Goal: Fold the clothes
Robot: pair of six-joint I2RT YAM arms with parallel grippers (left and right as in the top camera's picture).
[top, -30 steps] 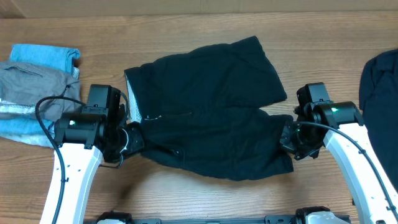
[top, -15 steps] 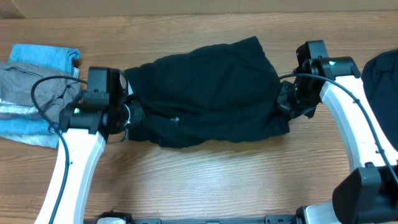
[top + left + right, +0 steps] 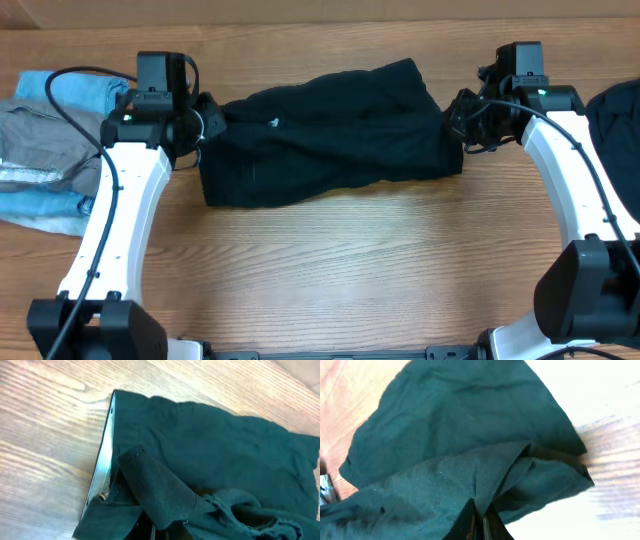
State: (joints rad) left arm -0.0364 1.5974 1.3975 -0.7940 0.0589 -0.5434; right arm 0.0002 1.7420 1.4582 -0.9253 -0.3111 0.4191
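Shorts: the black shorts [image 3: 330,130] are lying doubled over lengthwise, stretching as one long band from left to right across the far half of the table. Their whitish waistband lining [image 3: 102,460] is showing along the left end.
Left gripper: the left gripper [image 3: 209,122] is pinching a fold at the waistband end, its jaws closed on the fabric.
Right gripper: the right gripper [image 3: 457,118] is clamping the leg-hem end at the right, its jaws closed on a bunched ridge of cloth.
Arm pose: both white arms are reaching from the near edge toward the far side, one along each flank. Their wrists are turning inward to face each other, with the shorts spanning the gap between them.
Surface: a wooden table [image 3: 330,270] with light brown grain is carrying everything.
Other clothes: a dark garment [image 3: 615,130] is lying at the right edge, partly cut off and apart from the shorts. At the far left, a grey garment [image 3: 45,140] is resting on a light blue cloth [image 3: 70,88].
Count: two arms, two grippers, one pair of shorts, one dark garment, one grey piece and one blue piece are showing.
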